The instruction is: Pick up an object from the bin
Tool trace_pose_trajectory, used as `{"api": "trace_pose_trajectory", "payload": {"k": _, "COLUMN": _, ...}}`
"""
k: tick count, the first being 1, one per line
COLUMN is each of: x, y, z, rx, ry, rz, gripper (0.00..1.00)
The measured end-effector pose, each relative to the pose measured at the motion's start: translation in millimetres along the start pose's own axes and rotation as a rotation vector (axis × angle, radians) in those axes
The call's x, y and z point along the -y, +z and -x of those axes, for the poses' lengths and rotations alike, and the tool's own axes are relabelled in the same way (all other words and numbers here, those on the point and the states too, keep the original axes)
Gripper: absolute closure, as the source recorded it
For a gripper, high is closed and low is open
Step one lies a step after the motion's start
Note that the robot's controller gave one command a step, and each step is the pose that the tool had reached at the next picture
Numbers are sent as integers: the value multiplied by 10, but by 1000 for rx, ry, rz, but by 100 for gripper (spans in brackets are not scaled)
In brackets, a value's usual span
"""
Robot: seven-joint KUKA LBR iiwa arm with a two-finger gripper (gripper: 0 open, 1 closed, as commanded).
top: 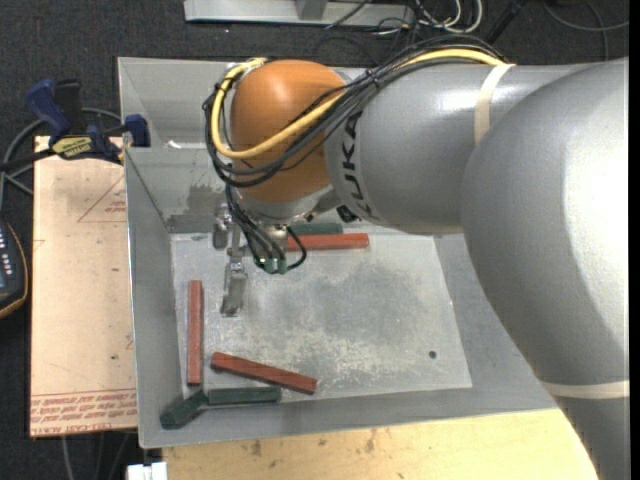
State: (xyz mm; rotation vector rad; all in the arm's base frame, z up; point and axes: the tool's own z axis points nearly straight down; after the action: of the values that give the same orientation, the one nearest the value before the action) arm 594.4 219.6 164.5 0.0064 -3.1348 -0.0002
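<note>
My gripper [233, 298] hangs below the orange wrist cover over the left half of the bin floor, its tip low above bare metal. Just to its left, a red flat stick [193, 331] lies lengthwise along the left wall. A second red stick [262, 372] lies slanted near the front, below the gripper. A third red stick [330, 239] lies to the right at the back, its left end hidden under the wrist. I see nothing held in the gripper.
A dark green angled tool [222, 400] lies in the front left corner, just in front of the slanted stick. The arm covers the bin's right and back. Bare floor stretches right of the gripper.
</note>
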Motion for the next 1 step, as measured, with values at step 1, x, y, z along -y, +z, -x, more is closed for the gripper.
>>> {"api": "trace_pose_trajectory", "payload": {"k": 1, "x": 555, "y": 989, "z": -856, "rx": -2, "ry": -48, "rz": -2, "gripper": 0}}
